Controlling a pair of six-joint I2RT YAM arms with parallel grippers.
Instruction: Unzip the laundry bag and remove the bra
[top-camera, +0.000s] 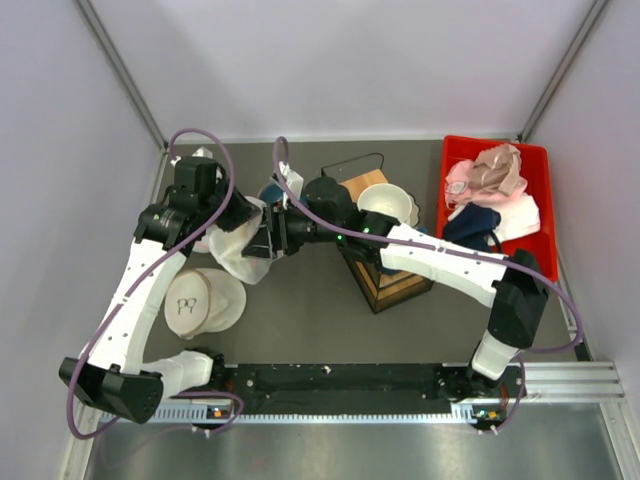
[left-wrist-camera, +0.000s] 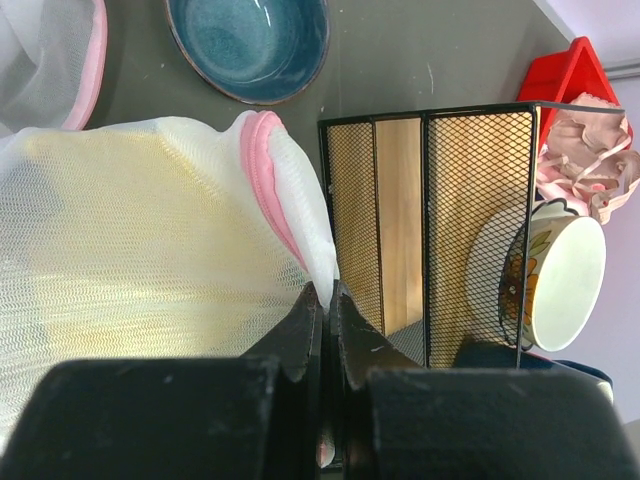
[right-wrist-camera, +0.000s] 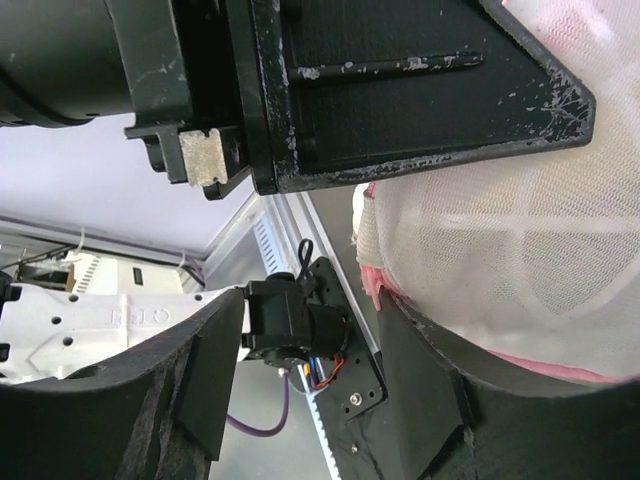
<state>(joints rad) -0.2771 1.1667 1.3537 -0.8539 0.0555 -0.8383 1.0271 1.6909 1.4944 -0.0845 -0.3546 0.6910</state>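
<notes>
Early yet. Left claw (left-wrist-camera: 322, 300) pinched tight on domed white mesh laundry bag (left-wrist-camera: 150, 230), bulging to its left; pink zip trim (left-wrist-camera: 262, 160) looks closed, yellow padded bra (left-wrist-camera: 120, 170) inside. Right claw (right-wrist-camera: 312, 310) gapes wide, empty, bag to its right. Unzipping, removal pending.

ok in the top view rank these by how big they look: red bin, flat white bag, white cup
Largest to smallest:
1. red bin
2. flat white bag
3. white cup
The differences look clear, with no close calls.

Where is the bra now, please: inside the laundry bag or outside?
Inside: the bra shows yellow through the mesh of the laundry bag.
</notes>
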